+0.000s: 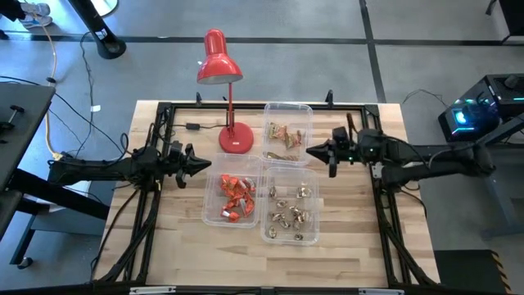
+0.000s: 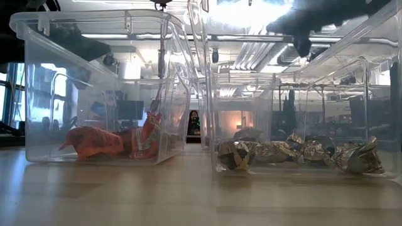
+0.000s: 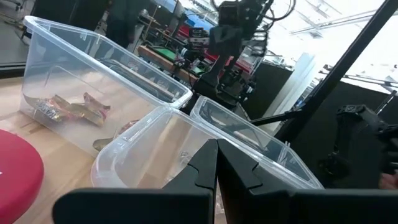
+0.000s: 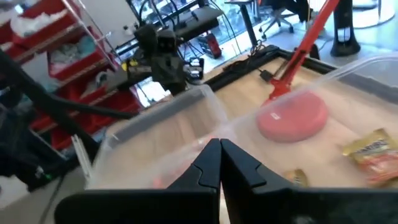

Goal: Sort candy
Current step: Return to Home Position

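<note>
Left gripper [image 1: 205, 164] jaws pressed tip to tip, holding nothing. Right gripper [image 1: 311, 150] the same, closed and empty. Just ahead of the left tips sits a clear plastic tub [image 1: 232, 223] holding the red-orange wrapped candy [image 1: 233, 197]. The right tips sit at the near wall of a second clear plastic tub [image 1: 286, 105] with the brown-orange wrapped candy [image 1: 282, 135]. A third clear tub [image 1: 291, 242], beside and below the right tips, holds the shiny gold-silver wrapped candy [image 1: 291, 215]. All the candy I can see lies in a tub, one colour per tub. Beyond the left tips and beside the brown-orange tub stands a red metal desk lamp [image 1: 219, 61], its base on the pale wooden table [image 1: 164, 246]. Judgement: sorting looks done, and the step in hand is parking the arms. The next move calls for pulling the right arm straight back from the tubs, jaws shut, without clipping the tub walls or the lamp. Wrappers carry print, but it is too small to read; no other legible writing.
</note>
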